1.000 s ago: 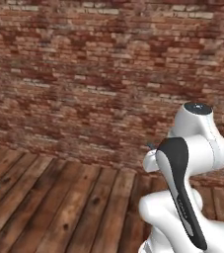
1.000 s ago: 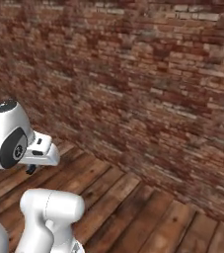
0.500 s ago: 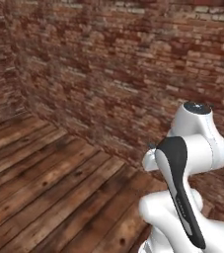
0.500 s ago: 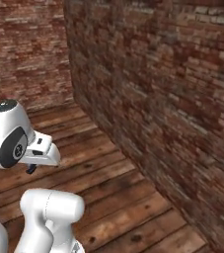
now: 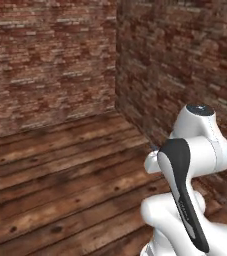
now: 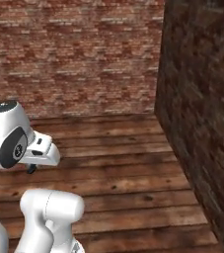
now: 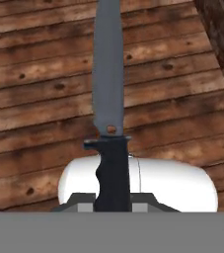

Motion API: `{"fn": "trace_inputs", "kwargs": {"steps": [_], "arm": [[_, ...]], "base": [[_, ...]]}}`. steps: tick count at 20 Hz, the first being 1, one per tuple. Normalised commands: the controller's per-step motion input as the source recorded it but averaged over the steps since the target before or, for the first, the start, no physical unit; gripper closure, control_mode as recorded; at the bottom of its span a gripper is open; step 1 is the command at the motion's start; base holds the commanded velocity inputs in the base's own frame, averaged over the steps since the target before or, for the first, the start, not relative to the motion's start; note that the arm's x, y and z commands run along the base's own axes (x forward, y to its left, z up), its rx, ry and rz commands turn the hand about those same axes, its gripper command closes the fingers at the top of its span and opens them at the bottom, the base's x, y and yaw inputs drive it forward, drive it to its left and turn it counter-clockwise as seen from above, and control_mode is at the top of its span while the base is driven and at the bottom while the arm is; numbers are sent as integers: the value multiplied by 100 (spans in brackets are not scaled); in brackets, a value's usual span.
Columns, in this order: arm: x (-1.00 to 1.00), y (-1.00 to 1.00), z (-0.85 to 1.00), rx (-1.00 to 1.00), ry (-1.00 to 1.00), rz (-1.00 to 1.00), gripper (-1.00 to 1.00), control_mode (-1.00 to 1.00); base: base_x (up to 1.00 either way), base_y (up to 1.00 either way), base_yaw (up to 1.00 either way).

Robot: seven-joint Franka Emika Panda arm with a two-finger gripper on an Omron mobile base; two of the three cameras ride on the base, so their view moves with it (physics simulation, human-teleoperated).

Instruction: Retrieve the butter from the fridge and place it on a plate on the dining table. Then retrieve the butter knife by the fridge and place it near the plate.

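Between the two finger tips at the bottom of the hand view stands the butter knife (image 7: 109, 123), and the gripper (image 7: 112, 200) is closed narrowly on its black handle. The grey blade points straight away from the hand, up to the top edge of that view, and it has a small round hole just above the guard. Behind the knife lies a wooden plank floor (image 7: 39, 99) with dark knots, and a strip of brick wall (image 7: 222, 29) shows at the upper right corner.

From the left base view, the white arm (image 5: 195, 165) is folded low at the lower right, in front of a corner where two brick walls (image 5: 50, 65) meet above the plank floor (image 5: 60, 175). From the right base view, the arm (image 6: 15, 143) is at the lower left, with a small dark tip under the hand; a brighter brick wall (image 6: 74, 54) is ahead and a darker one (image 6: 202, 113) is close at the right.
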Motion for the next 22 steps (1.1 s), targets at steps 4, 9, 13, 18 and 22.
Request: {"fn": "trace_inputs", "kwargs": {"steps": [4, 9, 13, 18, 22], "arm": [[0, 0, 0, 0, 0, 0, 100, 100], [0, 0, 0, 0, 0, 0, 100, 100], [0, 0, 0, 0, 0, 0, 100, 100], [0, 0, 0, 0, 0, 0, 100, 100], [0, 0, 0, 0, 0, 0, 100, 100]], "base": [[100, 19, 67], [100, 15, 66], [100, 12, 66], [100, 6, 67], [96, 1, 63]]}}
